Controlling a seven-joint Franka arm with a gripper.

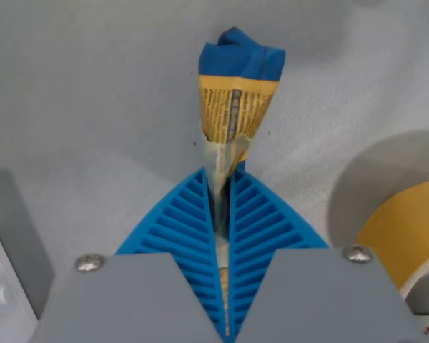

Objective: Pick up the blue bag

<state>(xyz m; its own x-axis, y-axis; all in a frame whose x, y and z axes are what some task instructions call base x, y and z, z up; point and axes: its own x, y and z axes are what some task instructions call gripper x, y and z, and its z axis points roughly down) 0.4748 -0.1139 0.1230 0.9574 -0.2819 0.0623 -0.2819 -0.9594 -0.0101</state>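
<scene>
**Bag pinched, lift pending**

Nearest my camera I see the grey mounts of the gripper with a screw on each side, and running away from them the two ribbed blue fingers, drawn together until only a thin seam is left between them. Caught in that seam is the bunched pale middle of the blue bag, so I read the fingers as closed on the bag rather than standing wide or empty.

Beyond the fingertips the bag fans out: first the pale middle, then a yellow band with small print, then the blue end, crumpled, at the far side. I cannot tell whether it is lying on the grey worktop or already hanging just clear of it; the shadow beside it is too soft to settle that.

At the wrist view's right sits a roll of yellow tape, well apart from the bag. A white object shows at the lower left corner.

My judgement: the grasp is made and the lift is the step in hand. The hold is across the gathered body of the bag, so the next move calls for a slow, straight rise, with the squeeze maintained so the film does not slip out.
</scene>
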